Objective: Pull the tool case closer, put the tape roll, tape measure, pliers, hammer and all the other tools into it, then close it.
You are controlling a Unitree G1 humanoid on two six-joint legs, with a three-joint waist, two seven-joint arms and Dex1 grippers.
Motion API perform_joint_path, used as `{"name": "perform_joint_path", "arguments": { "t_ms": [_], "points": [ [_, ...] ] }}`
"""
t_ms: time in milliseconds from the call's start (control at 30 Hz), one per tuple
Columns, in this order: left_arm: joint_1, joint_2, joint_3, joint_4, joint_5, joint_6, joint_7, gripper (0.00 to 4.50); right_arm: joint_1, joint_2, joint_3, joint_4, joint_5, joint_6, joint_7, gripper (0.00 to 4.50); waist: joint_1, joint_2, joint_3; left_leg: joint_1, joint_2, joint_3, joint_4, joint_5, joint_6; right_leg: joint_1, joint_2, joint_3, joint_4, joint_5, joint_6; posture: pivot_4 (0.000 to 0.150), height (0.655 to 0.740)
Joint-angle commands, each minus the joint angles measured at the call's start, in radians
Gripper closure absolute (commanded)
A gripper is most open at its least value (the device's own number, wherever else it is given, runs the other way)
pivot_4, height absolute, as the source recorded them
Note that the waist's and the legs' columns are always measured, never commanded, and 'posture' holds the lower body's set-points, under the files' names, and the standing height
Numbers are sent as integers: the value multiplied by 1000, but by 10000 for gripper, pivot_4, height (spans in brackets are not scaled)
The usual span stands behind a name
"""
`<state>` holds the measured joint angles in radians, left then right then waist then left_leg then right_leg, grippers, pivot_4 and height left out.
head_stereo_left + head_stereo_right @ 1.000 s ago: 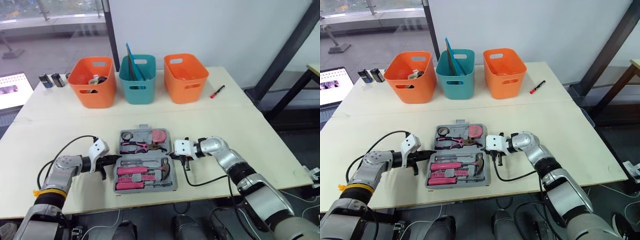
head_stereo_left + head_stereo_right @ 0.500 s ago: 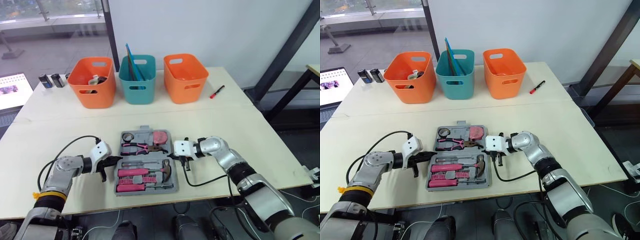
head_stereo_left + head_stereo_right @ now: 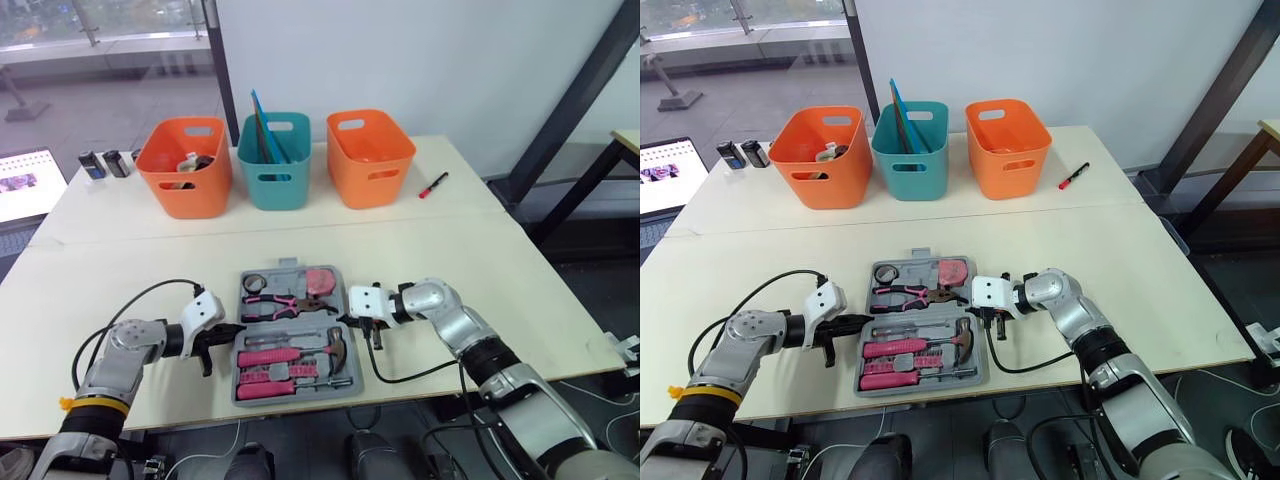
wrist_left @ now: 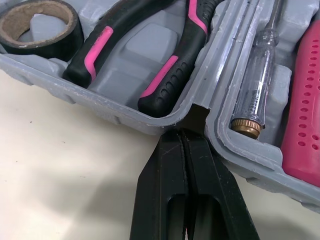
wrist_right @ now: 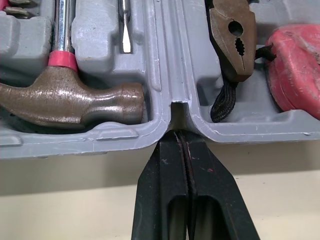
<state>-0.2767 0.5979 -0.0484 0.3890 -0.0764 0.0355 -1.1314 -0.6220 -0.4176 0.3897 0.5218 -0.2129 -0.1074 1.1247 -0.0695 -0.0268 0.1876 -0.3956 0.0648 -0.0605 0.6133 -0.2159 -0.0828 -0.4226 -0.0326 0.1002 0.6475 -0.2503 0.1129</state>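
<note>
Tool case (image 3: pixel 292 320) open on counter (image 3: pixel 500 270), tools (image 3: pixel 270 357) inside. Left claw (image 3: pixel 234 329) and right claw (image 3: pixel 348 321) pinched tight, tips in side notches (image 5: pixel 176 107). Pull both together, slow, so case goes straight.

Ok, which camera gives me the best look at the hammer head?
The right wrist view: the hammer head sits close up in its slot. The eye views show the whole hammer, small, in the tool case. The left wrist view faces the pliers handles and tape roll instead.
</note>
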Motion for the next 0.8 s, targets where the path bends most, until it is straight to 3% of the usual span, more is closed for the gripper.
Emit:
{"name": "perform_joint_path", "arguments": {
  "t_ms": [33,567,800],
  "points": [
    [48,-26,-67,-107,-26,26,-40,44645,38,45,54,-104,21,23,35,45000,-2,0,0,0,0,0,0,0,0,0,0,0,0,0,0,1500,7400],
    [85,23,10,-69,1,5,69,44645,-1,-4,24,-21,-13,24,15,45000,-2,1,-1,5,0,0,0,0,0,3,1,2,0,-2,-4,1500,7400],
    [176,76,129,-129,-91,18,85,44645,3,-106,-101,-112,134,255,105,45000,-2,1,-1,3,0,0,-1,0,0,1,1,2,0,-2,-4,1500,7400]
  ]
}}
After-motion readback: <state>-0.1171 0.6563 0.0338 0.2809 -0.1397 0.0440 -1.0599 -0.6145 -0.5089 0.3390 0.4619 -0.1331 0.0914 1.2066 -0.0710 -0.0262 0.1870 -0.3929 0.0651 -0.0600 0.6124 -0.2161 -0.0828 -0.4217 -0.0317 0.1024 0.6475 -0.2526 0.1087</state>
